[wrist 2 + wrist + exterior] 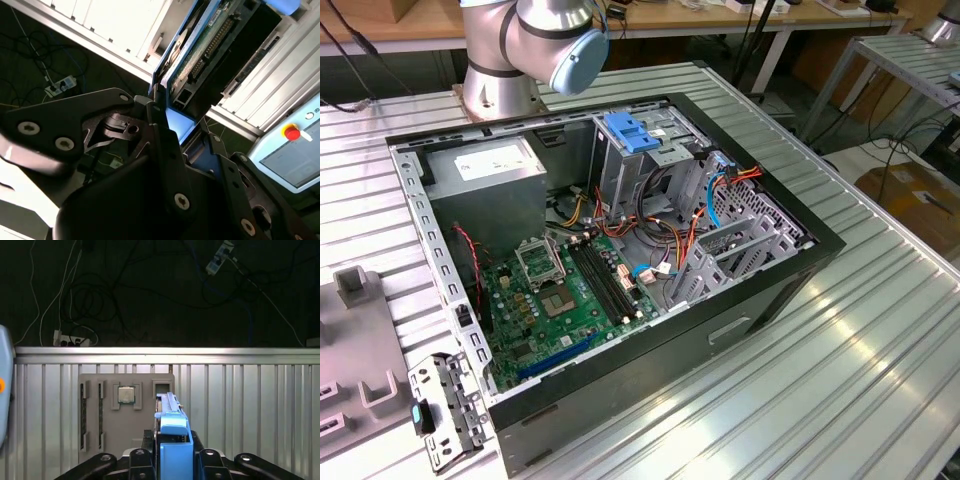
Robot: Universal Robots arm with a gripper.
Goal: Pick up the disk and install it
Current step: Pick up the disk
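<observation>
In both wrist views my gripper (172, 452) is shut on the disk (169, 412), which stands on edge between the black fingers (140, 460). Its blue plastic carrier (175, 440) sits in the jaws. In the second wrist view the disk (205, 50) shows its green circuit-board side, with the blue carrier edge (180, 125) held in the gripper (185, 137). It hangs above the ribbed metal table (240, 405). In the exterior view the open computer case (620, 250) lies on the table, with a metal drive cage (650, 165) inside it.
A blue latch (632, 133) tops the cage, and a grey power supply box (485, 165) and green motherboard (560, 290) fill the case. A grey fixture tray (125, 415) holds a processor chip (126, 394). A metal bracket (450, 410) lies beside the case. Cables lie on the floor beyond the table edge (160, 352).
</observation>
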